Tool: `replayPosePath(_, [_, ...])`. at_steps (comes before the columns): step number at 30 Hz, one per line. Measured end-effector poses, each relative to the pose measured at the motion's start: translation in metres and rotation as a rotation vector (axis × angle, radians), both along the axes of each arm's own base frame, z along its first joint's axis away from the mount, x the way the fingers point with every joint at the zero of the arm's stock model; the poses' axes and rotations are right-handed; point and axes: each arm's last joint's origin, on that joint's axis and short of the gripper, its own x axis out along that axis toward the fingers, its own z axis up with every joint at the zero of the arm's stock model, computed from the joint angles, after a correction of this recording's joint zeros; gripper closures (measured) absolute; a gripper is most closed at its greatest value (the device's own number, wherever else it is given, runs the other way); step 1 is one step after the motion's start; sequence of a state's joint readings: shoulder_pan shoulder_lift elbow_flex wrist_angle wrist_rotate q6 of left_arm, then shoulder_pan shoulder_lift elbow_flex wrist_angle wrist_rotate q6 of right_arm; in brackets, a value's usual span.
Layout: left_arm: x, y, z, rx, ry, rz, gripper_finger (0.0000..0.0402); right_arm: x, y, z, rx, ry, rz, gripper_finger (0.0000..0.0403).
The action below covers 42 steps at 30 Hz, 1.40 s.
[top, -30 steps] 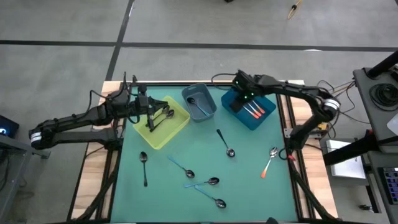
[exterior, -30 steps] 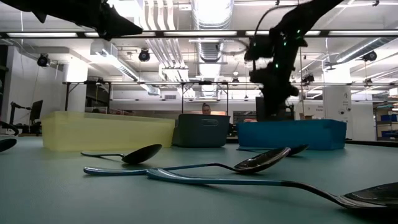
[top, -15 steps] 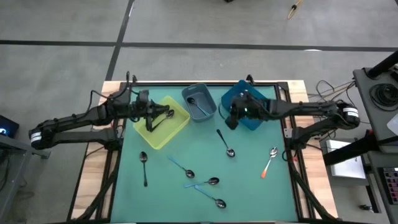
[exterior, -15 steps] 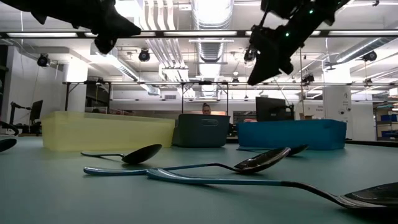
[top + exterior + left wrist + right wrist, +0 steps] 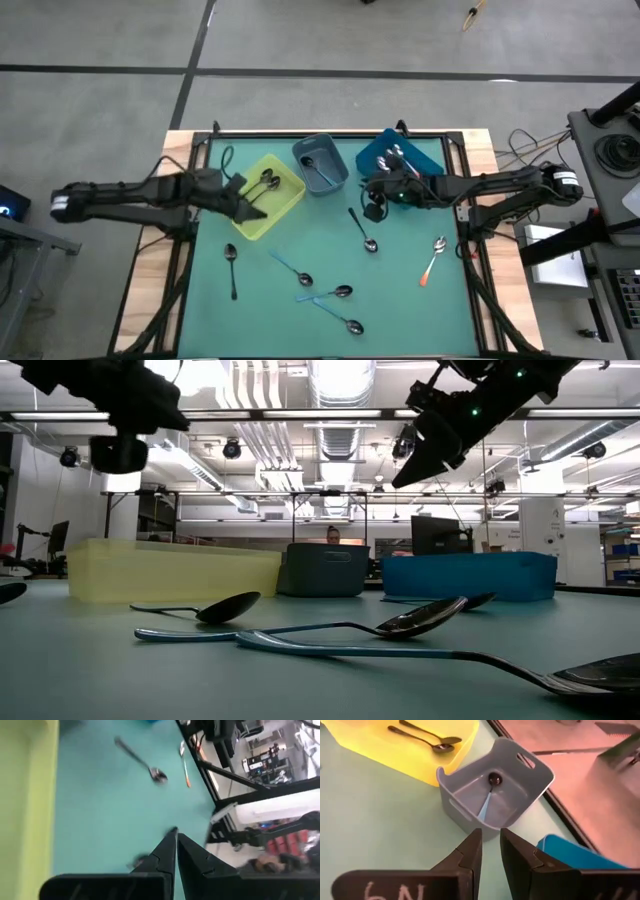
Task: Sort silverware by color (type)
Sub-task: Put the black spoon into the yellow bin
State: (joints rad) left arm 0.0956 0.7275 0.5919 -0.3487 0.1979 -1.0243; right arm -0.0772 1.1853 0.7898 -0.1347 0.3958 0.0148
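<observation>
Loose silverware lies on the green mat: a black-handled spoon [image 5: 232, 265], another black one [image 5: 362, 230], an orange-handled spoon [image 5: 432, 260] and three light-blue ones [image 5: 325, 294]. The yellow bin [image 5: 282, 205] holds black spoons [image 5: 427, 739]. The grey bin [image 5: 465, 815] holds one blue spoon [image 5: 486, 804], and the blue bin [image 5: 425, 160] holds spoons [image 5: 393, 157]. My left gripper [image 5: 250, 209] hangs shut and empty over the yellow bin's near-left edge. My right gripper [image 5: 372, 206] hovers by the blue bin's near-left corner, its fingers a narrow gap apart with nothing between them.
The three bins stand in a row along the mat's far side. A dark frame [image 5: 470, 250] and wooden borders edge the mat. The loose spoons lie in the mat's middle and near half; bare mat shows at the near-left and near-right corners.
My left gripper has drawn back from over the yellow bin toward its near-left edge and rolled about its own axis. My right gripper has swung from above the blue bin toward the table's left and near side, past that bin's near-left corner.
</observation>
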Motion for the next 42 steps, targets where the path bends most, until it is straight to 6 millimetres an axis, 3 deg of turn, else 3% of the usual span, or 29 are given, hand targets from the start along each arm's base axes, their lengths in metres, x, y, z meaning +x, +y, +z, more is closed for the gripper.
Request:
replayPosePath(6, [-0.004,-0.033,-0.006,-0.172,0.107,0.072,0.0402,0.0,0.0,0.001,-0.024,0.013,0.019,0.0344])
replayPosePath(15, [-0.014,-0.077,-0.032,-0.333,0.415,0.132,0.0402,0.0,0.0,0.001,-0.043,0.025,0.034,0.0344])
replayPosePath(25, [-0.006,-0.113,-0.054,-0.363,0.663,0.141,0.0402,0.0,0.0,0.001,-0.05,0.021,0.039,0.0344])
replayPosePath(35, [-0.01,-0.125,-0.068,-0.241,0.97,0.224,0.0402,0.001,0.0,0.002,-0.058,0.018,0.044,0.0344])
replayPosePath(42, [-0.007,-0.127,-0.079,-0.187,1.027,0.261,0.0402,0.001,0.0,0.002,-0.062,0.017,0.046,0.0344])
